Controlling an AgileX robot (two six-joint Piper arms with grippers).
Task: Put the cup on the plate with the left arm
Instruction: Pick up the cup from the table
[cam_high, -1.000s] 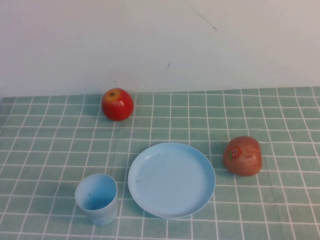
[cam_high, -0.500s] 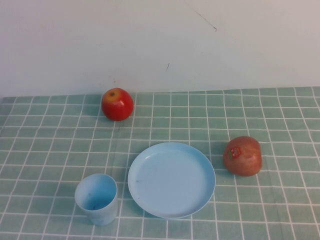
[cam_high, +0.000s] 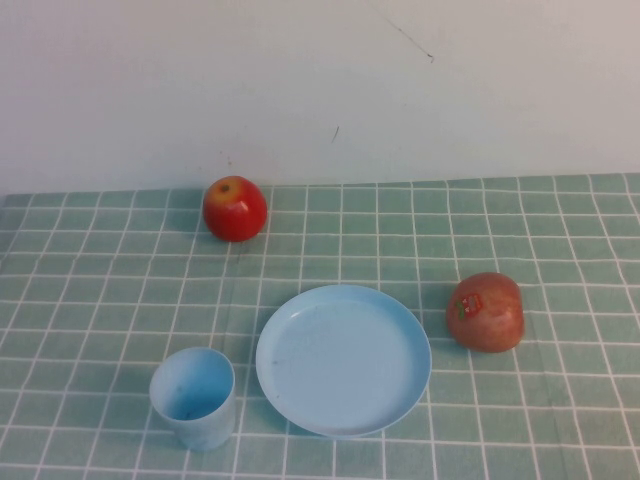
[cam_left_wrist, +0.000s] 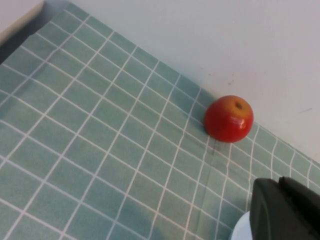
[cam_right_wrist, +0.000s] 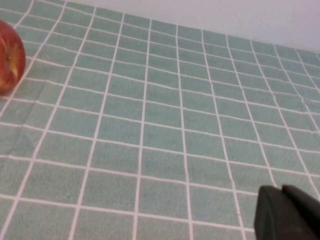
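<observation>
Since the cup (cam_high: 193, 397) stands upright at the high view's lower left just beside the plate (cam_high: 343, 359), untouched, the left gripper (cam_left_wrist: 286, 210) hangs above the table (cam_high: 560, 240) with jaws pressed together, while the right gripper (cam_right_wrist: 285, 214) appears parked, jaws seemingly together.

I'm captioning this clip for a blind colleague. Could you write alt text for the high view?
A light-blue cup stands just left of an empty light-blue plate on a green checked tablecloth. One red apple sits near the wall, a pomegranate right of the plate; neither hand shows.
</observation>
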